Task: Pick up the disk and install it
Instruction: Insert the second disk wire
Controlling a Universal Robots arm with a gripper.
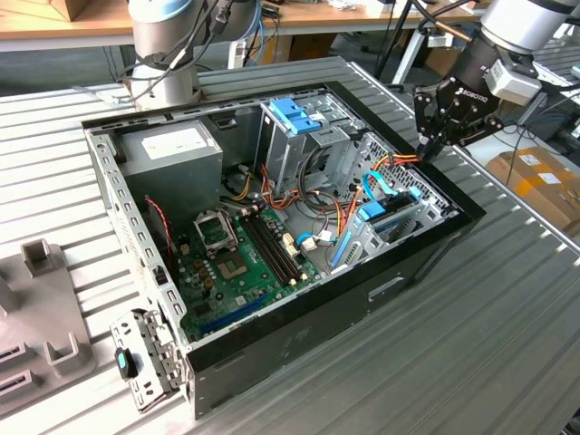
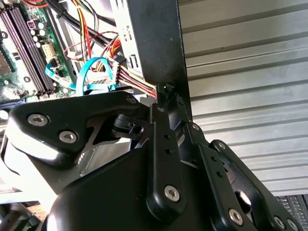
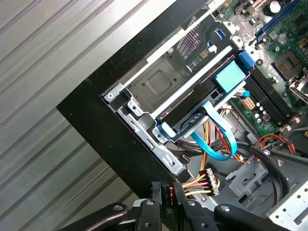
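The gripper (image 1: 433,145) hangs at the rim of the open computer case (image 1: 299,340), partway along the side of the case on the exterior view's right, just above the bundle of coloured power cables (image 1: 399,161) that runs along the inside of that wall. In both wrist views its fingers (image 3: 166,195) stand close together, pinched to a narrow gap, their tips right at the black edge of the case. The disk (image 1: 385,217) sits inside the case, in the metal drive cage (image 3: 159,79) against the front wall, a short way along the rim from the gripper; in the first wrist view it shows as a dark slab with light-blue rails (image 3: 166,130) and a blue tab (image 3: 230,76) on top, with a blue data cable (image 3: 216,139) looping off its near end. Its long axis runs along the cage and parallel to the case wall, one end toward the gripper's side and the other toward the motherboard (image 1: 240,263); it lies flat in its slot, not tilted as far as can be judged. The risks from here seem plain: the fingertips are so near the cable bundle and the case rim that a small descent could snag a wire or strike the sheet metal, and the blue data cable near the disk could catch on a finger and drag. Whether the disk is fully seated cannot be told.
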